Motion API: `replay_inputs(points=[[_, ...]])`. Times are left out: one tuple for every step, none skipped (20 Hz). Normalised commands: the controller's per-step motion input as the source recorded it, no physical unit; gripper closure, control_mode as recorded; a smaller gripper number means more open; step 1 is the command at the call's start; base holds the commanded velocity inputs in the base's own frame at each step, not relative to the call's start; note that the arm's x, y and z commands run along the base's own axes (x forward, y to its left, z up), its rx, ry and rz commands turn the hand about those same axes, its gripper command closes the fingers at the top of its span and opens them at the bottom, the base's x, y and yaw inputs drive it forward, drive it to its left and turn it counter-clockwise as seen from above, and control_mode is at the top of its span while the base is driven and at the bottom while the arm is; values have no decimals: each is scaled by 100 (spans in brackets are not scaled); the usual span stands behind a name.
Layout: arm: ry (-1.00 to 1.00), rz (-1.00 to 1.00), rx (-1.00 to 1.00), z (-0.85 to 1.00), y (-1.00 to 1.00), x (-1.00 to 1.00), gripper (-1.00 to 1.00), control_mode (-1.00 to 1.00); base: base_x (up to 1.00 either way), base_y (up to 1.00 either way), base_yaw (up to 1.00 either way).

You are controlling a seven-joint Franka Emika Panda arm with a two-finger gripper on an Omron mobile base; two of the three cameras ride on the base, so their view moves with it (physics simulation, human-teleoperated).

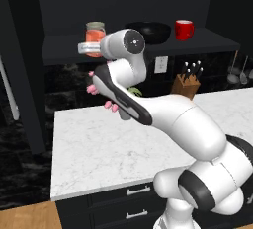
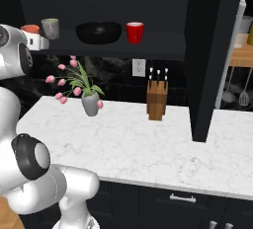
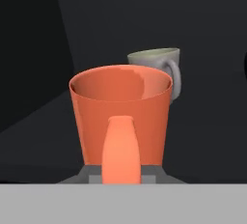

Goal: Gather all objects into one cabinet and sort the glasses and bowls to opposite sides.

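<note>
Inside the black cabinet, my gripper (image 3: 121, 175) is shut on the handle of the orange mug (image 3: 120, 114), which stands upright at the left end of the dark shelf (image 2: 153, 49). The pale grey-white mug (image 3: 161, 63) stands just behind it to the right. From the base, the orange mug (image 2: 30, 28) and the grey mug (image 2: 50, 28) are at the left. The black bowl (image 2: 99, 32) sits in the middle and the red mug (image 2: 135, 32) right of it. The gripper (image 1: 90, 48) reaches in at shelf level. The tall cabinet door (image 2: 212, 55) stands open.
A grey vase of pink tulips (image 2: 90, 102) and a knife block (image 2: 156, 99) stand on the white marble counter (image 2: 148, 149) below the shelf. The door's silver bar handle (image 2: 231, 50) hangs at the right. My arm's wrist (image 1: 126, 43) sits close before the shelf edge.
</note>
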Motion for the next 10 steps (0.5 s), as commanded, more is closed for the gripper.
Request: replay_inputs(points=[[0,0,0,0,0,0,100,-100,0,0,0],[0,0,0,1,0,0,100,-100,0,0,0],[1,0,0,6,1,0,100,-100,0,0,0],[2,1,0,7,9,7,100,-100,0,0,0],[2,1,0,17,9,9,100,-100,0,0,0],[4,1,0,14,14,8,100,-100,0,0,0],[3,1,0,9,14,9,100,-100,0,0,0],[3,0,-3,0,24,7,100,-100,0,0,0],[2,0,-3,0,27,4,100,-100,0,0,0],[3,0,-3,0,26,3,100,-100,0,0,0]])
